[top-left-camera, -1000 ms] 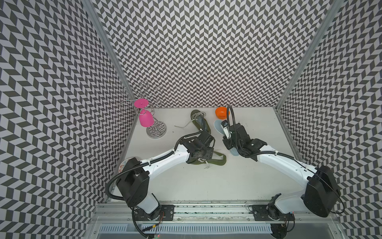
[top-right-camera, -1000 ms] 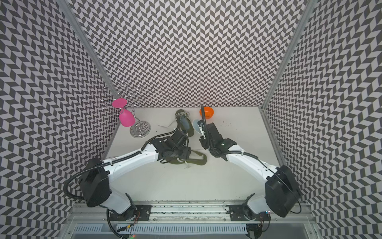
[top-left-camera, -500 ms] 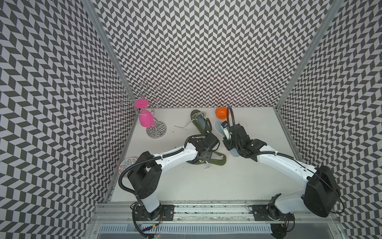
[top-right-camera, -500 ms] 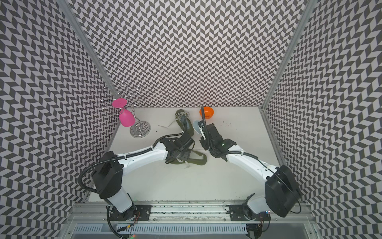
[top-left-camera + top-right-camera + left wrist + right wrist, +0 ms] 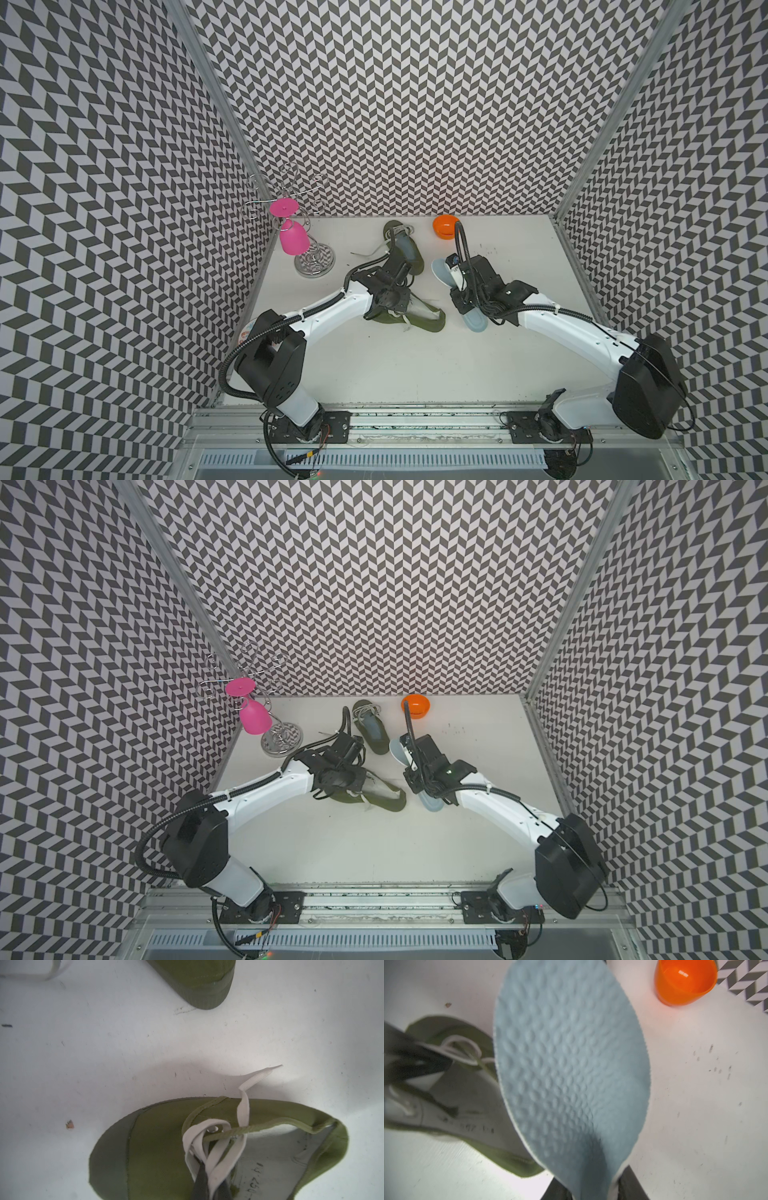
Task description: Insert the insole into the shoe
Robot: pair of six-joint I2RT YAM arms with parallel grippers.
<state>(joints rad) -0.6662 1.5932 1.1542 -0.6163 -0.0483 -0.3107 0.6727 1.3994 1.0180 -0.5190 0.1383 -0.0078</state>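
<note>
Chevron walls all round, white bench [image 5: 374, 374] in the middle, and both arms are busy. Starting at the left gripper [image 5: 212, 1185]: it's clamped shut, and going by the left wrist view what it has is mostly the white lace [image 5: 218, 1159] right at the throat of the green shoe [image 5: 158, 1142], maybe a bit of canvas too, hard to say. The shoe itself lies slumped on the bench with its opening gaping sideways and the pale lining showing. The right gripper [image 5: 593, 1190] is part open around the blue insole [image 5: 571, 1068], pinched toward one end with most of the length sticking out free, and it sits just beside the shoe, not in it yet. So here's what worries me. A lace is a rubbish handle: any pull could just slide it through the eyelet or cinch the throat tighter instead of holding it open. With nothing bracing the heel, a push from the insole probably shoves the whole shoe across the bench. And that free end looks floppy, so it may buckle or snag on the lace loops. Further out, the second shoe [image 5: 405, 249] and the orange cup [image 5: 446, 225] are close enough to get bumped.
</note>
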